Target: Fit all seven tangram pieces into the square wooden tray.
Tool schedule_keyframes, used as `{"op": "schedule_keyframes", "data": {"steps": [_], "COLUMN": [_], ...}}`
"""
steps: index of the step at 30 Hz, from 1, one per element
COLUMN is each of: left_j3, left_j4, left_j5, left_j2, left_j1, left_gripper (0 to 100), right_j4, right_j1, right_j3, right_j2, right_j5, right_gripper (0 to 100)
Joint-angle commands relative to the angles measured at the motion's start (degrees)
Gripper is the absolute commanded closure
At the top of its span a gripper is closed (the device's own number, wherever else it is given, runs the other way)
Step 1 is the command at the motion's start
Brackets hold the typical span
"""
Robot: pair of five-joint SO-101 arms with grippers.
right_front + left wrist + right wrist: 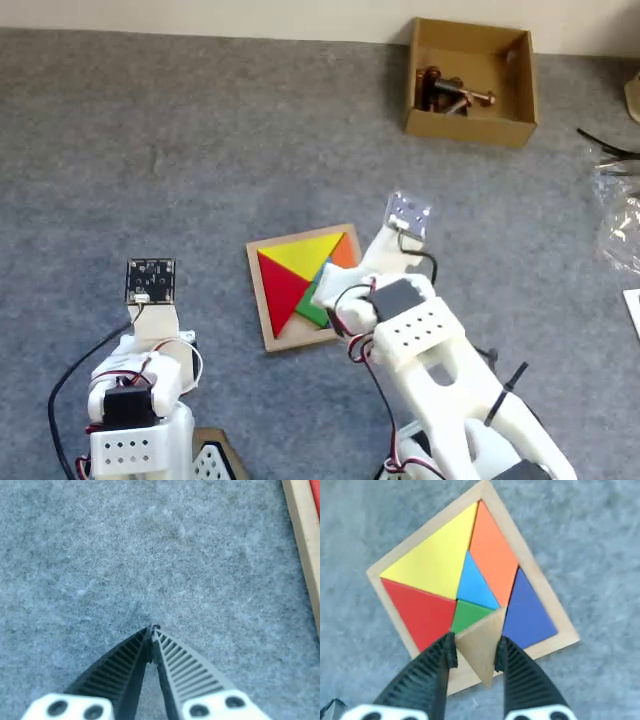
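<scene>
Square wooden tray (542,592) flat on grey felt (150,555), beneath the right arm. Seated inside: yellow triangle (437,555), red triangle (420,612), orange parallelogram (492,552), light-blue triangle (475,587), green square (470,615), dark-blue triangle (527,612). Plain wooden triangle (479,652) pinched between the fingers of the right gripper (475,647), over the one bare gap between red and dark-blue pieces (resting there or held just above, hard to tell). Left gripper (151,628) clenched on nothing, tips together over bare felt, near the tray's rim. Well apart, cardboard box (460,125) with metal parts.
</scene>
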Motion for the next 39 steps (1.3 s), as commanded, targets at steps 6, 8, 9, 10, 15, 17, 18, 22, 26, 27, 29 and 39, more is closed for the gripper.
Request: {"op": "schedule_keyframes", "data": {"steps": [6,8,9,10,15,17,18,22,26,27,29,39], "left_j3": [1.19,1.19,1.19,1.19,1.19,1.19,1.19,1.19,1.19,1.19,1.19,1.19], "left_j4": [0.44,0.44,0.44,0.44,0.44,0.44,0.44,0.44,0.44,0.44,0.44,0.44], "left_j5": [0.09,0.09,0.09,0.09,0.09,0.09,0.09,0.09,0.09,0.09,0.09,0.09], "left_j2": [0.40,0.40,0.40,0.40,0.40,0.40,0.40,0.40,0.40,0.40,0.40,0.40], "left_j1": [-0.48,-0.48,-0.48,-0.48,-0.48,-0.48,-0.48,-0.48,-0.48,-0.48,-0.48,-0.48], "left_gripper": [100,100,100,100,100,100,100,100,100,100,100,100], "right_j4": [-0.84,-1.01,-1.01,-1.01,-7.16,-9.54,-11.12,-18.77,-26.24,-27.47,-28.70,-28.79], "right_j1": [-6.90,-8.04,-8.22,-8.22,-8.13,-8.40,-8.48,-8.13,-8.13,-8.13,-8.31,-13.32], "right_j3": [3.82,4.53,4.44,4.44,5.49,6.55,7.25,10.68,14.99,15.87,17.01,17.80], "right_j2": [-2.59,-2.59,-2.42,-2.07,-2.07,-2.07,-2.07,-2.07,-2.07,-2.07,-2.07,-2.42], "right_j5": [-0.88,-0.88,-0.88,-0.97,-6.59,-7.74,-7.74,-8.09,-8.26,-8.70,-11.96,-13.10], "right_gripper": [98.7,98.7,98.7,98.7,98.7,98.7,98.7,98.7,98.7,98.7,98.7,98.5]}}
